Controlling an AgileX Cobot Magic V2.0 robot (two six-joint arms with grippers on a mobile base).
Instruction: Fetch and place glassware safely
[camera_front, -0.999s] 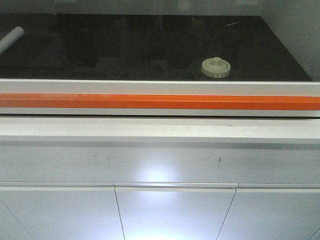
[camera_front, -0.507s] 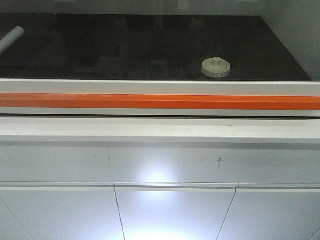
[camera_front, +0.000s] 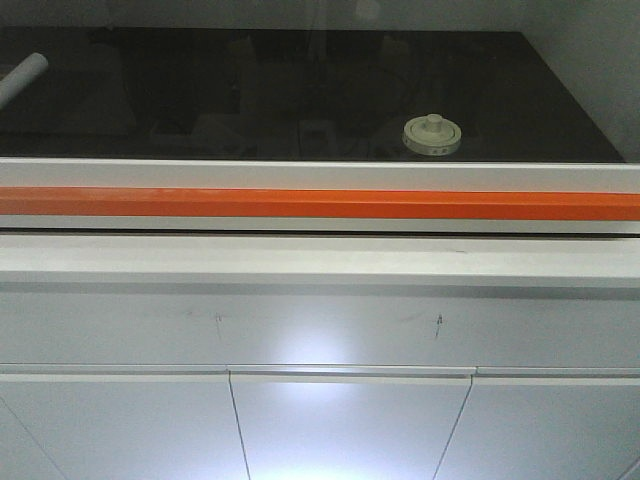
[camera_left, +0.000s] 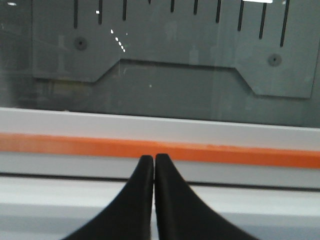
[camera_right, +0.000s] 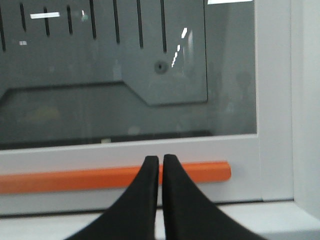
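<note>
The glassware (camera_front: 432, 135), a squat clear jar with a cream-white knobbed lid, stands on the black worktop behind a lowered glass sash, right of centre in the front view. No gripper shows in that view. In the left wrist view my left gripper (camera_left: 154, 158) is shut and empty, its black fingertips in front of the orange handle bar (camera_left: 225, 152). In the right wrist view my right gripper (camera_right: 160, 159) is also shut with nothing held, near the right end of the orange bar (camera_right: 210, 171). The glassware is hidden in both wrist views.
A white cylindrical tube (camera_front: 22, 76) lies at the far left of the black worktop (camera_front: 250, 90). The white sash frame with the orange bar (camera_front: 320, 203) runs across the front. White cabinet doors (camera_front: 350, 430) sit below the ledge. A white side post (camera_right: 272, 100) stands at the right.
None of the jar, the tube or the sash has moved; only faint reflections in the glass differ.
</note>
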